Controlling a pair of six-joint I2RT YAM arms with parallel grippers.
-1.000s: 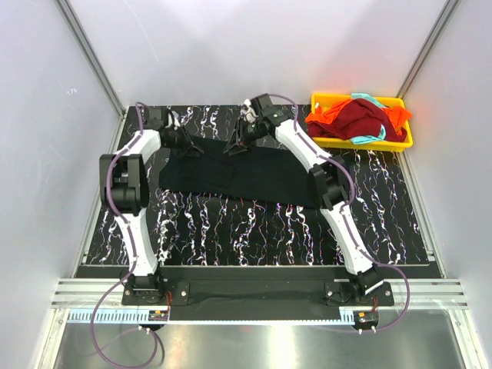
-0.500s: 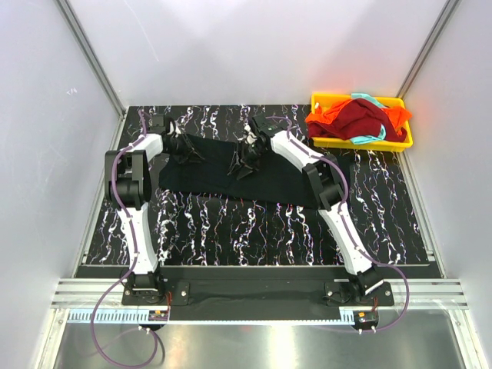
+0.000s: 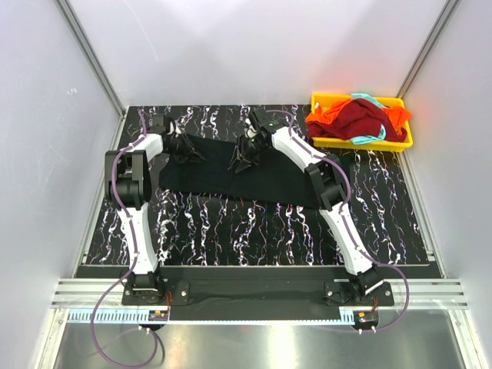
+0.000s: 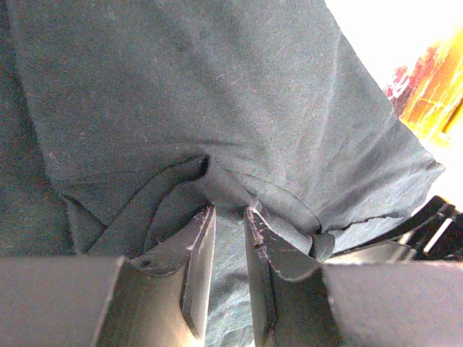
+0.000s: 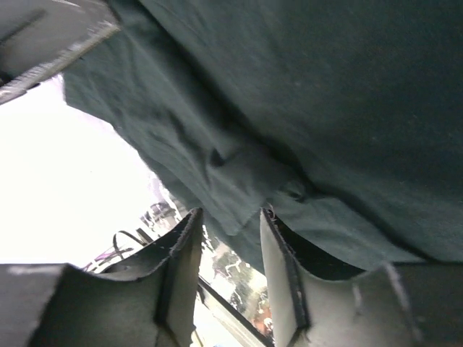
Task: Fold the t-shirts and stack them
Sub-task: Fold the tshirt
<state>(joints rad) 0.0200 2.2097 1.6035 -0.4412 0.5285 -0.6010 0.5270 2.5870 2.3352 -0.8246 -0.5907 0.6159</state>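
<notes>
**Black t-shirt gripped along far edge**

Shirt lies spread mid-desk, its 12 o'clock edge bunched up. L claw is clenched on a fold at approx 10 o'clock. R claw is open over the shirt nr centre. Dark red tee, orange tee & teal tee sit heaped in yellow tray at 2 o'clock.

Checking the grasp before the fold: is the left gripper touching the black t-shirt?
Touching. The left wrist view shows the black t-shirt bunched up between the jaws of the left gripper.
</notes>
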